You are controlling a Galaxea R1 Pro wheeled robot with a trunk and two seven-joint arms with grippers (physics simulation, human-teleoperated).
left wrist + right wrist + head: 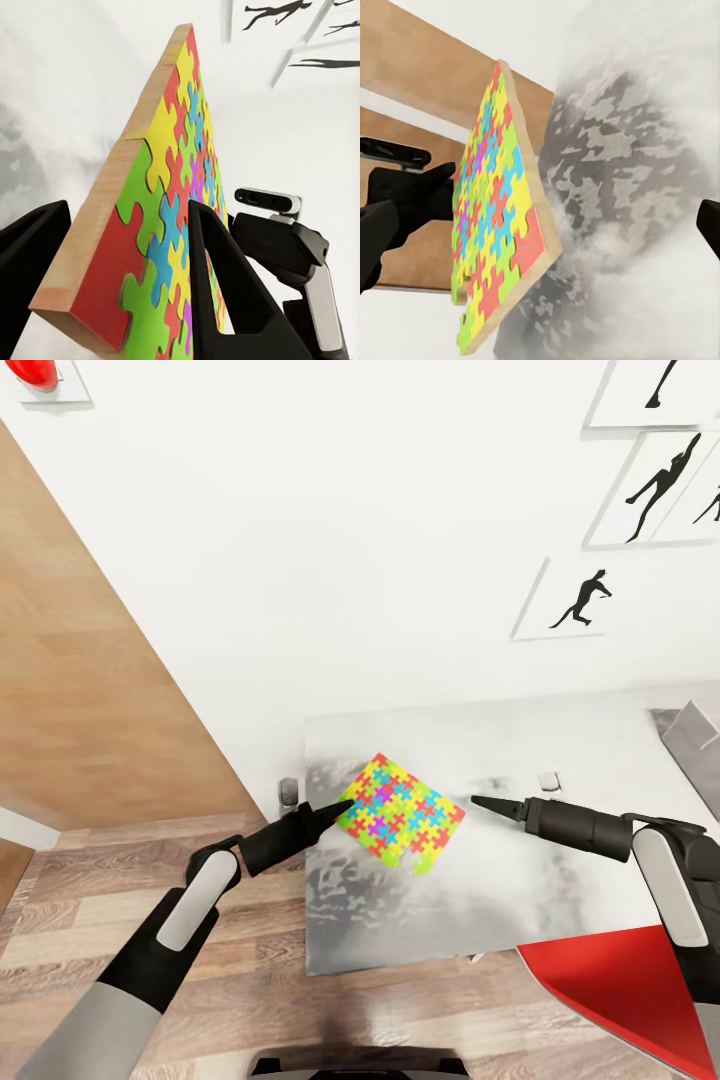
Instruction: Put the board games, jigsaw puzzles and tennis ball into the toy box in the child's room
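Observation:
A multicoloured jigsaw puzzle [402,818] on a wooden backing hangs tilted just above the grey marbled table [560,880], near its left end. My left gripper [345,807] is shut on the puzzle's left edge. The left wrist view has one black finger on each side of the board [161,225]. My right gripper [482,800] points at the puzzle from the right, a short gap away, and is open. One of its fingers [710,225] stands at the frame's edge, and the puzzle [499,225] shows at a slant ahead. A grey box-like flap [695,745], perhaps the toy box, sits at the table's right end.
A red seat [620,985] juts in below the table's front right corner. The small pale object [548,780] behind my right gripper is my right wrist camera. A white wall with silhouette pictures [580,600] is behind the table. To the left is wooden floor [80,920].

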